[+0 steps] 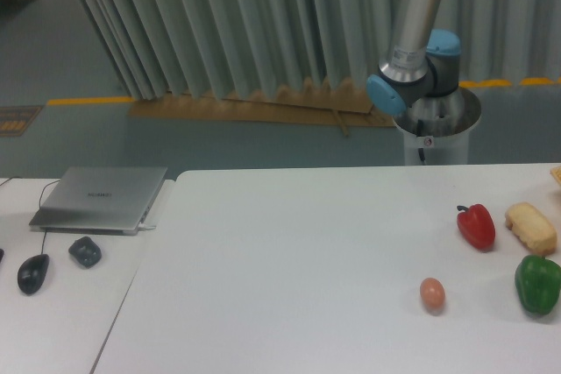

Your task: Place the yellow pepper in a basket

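Note:
The yellow pepper is out of view, and so is any basket. Only the arm's base and lower links (412, 59) show behind the table's far edge at the upper right; the gripper itself is outside the frame. On the white table (289, 260) at the right lie a red bell pepper (476, 225) and a green bell pepper (537, 284).
A tan bread roll (530, 228) lies right of the red pepper and a brown egg (432, 294) sits nearer the front. On the left table are a closed laptop (101, 198), a black mouse (32, 273) and a small dark object (85, 251).

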`<state>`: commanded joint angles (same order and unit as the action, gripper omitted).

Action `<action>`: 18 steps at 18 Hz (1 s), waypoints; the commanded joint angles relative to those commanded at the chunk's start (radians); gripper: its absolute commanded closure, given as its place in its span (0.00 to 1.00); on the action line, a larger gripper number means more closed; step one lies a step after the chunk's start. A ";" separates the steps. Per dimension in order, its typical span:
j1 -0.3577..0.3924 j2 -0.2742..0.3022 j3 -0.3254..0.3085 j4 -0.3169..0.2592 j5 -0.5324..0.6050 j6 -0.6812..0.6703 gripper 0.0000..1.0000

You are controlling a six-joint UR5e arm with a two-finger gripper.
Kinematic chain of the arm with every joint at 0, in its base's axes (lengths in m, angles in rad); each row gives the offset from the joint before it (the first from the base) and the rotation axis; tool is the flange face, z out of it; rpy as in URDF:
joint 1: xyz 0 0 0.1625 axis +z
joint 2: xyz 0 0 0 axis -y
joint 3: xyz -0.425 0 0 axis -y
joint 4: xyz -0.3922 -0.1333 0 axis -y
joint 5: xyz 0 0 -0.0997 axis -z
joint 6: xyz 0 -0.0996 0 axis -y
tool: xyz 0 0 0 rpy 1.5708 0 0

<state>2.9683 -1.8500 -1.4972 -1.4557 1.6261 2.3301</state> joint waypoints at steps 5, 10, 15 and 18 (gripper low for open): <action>-0.043 0.008 0.008 -0.002 -0.043 -0.157 0.00; -0.112 0.020 0.014 0.009 -0.049 -0.374 0.00; -0.189 0.029 0.015 0.044 -0.043 -0.535 0.00; -0.244 0.038 0.006 0.044 -0.040 -0.596 0.00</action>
<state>2.7245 -1.8117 -1.4910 -1.4113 1.5861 1.7336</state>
